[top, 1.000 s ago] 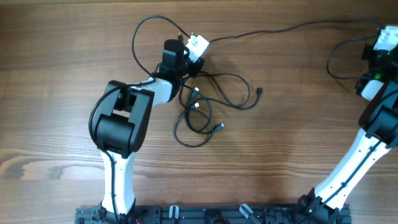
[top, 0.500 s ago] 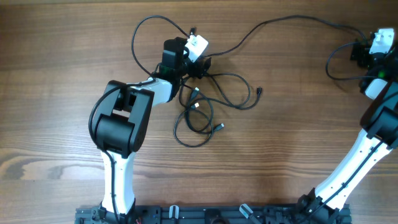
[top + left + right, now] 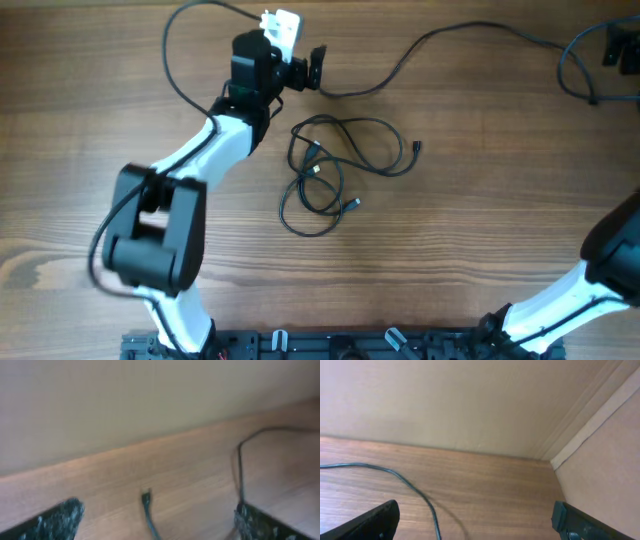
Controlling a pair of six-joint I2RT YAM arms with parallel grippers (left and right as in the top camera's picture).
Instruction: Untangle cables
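Jaws of left gripper (image 3: 159, 522) and right gripper (image 3: 479, 522) stand spread; between the left jaws shows 1 cable end (image 3: 146, 501), seemingly light and limp, best pinched behind its plug; the other cables (image 3: 313, 170) lie tangled close by on the worktop (image 3: 480, 220).

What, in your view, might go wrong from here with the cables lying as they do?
1. The long cable runs between the left gripper and the right gripper, yet both wrist views show the jaws apart, so it might slip away.
2. The tangled loops lie near that cable's left end and might snag if it is dragged across them.
3. The right gripper sits close to the wall; a collision seems possible.
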